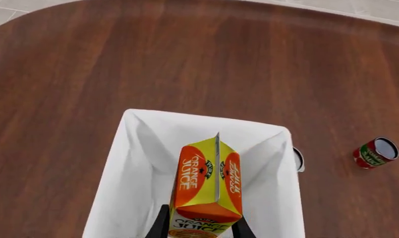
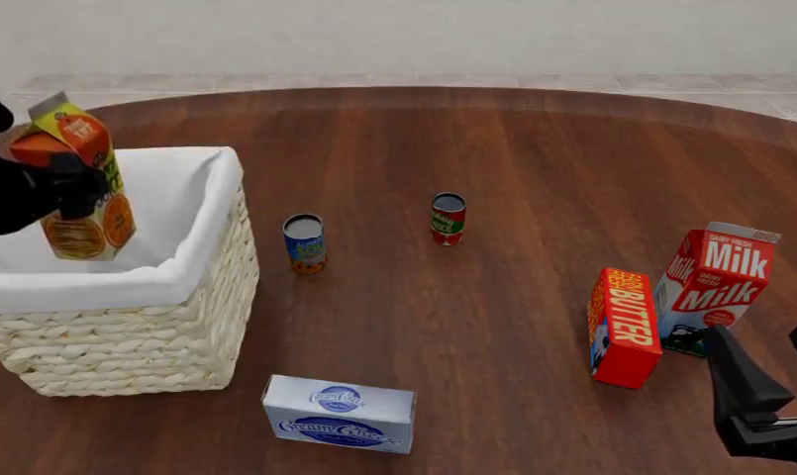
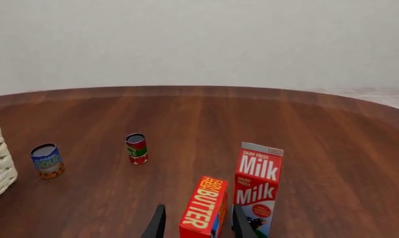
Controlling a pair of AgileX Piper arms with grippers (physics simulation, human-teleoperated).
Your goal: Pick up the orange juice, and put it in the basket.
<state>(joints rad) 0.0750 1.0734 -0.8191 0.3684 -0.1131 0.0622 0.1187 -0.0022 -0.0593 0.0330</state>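
My left gripper (image 2: 70,188) is shut on the orange juice (image 2: 81,178), an orange and yellow gable-top carton, and holds it upright above the basket's (image 2: 134,327) open top at the left of the table. In the left wrist view the carton (image 1: 207,186) hangs between my fingers over the basket's white lining (image 1: 133,163). My right gripper (image 2: 784,381) is open and empty at the front right, just in front of the butter box and milk carton; its fingertips (image 3: 158,220) show in the right wrist view.
A red Butter box (image 2: 623,327) and a Milk carton (image 2: 709,287) stand at the right. A blue can (image 2: 304,242) and a red-green can (image 2: 448,218) stand mid-table. A blue-white cream cheese box (image 2: 339,413) lies at the front.
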